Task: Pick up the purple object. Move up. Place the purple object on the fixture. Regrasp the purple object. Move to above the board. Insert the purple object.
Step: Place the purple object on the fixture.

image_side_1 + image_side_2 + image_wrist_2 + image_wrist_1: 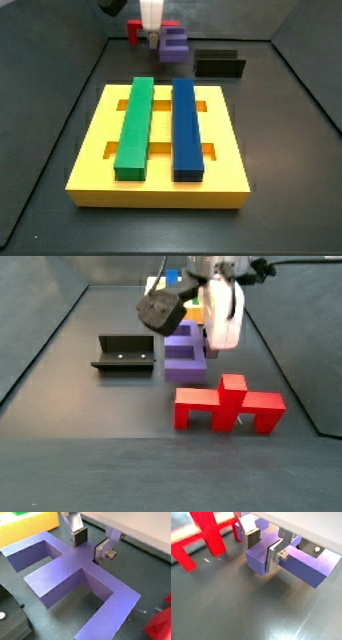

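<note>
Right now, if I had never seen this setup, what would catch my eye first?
Probably the big yellow board at the near end in a side view, with a green bar and a dark-blue bar lying in it. Behind it the gripper straddles the purple object, between the red pronged piece and the black fixture.

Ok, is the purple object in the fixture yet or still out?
Out. In a side view the fixture has an empty trough, while the purple object is held up off the floor, with the gripper straddling its stub.
</note>
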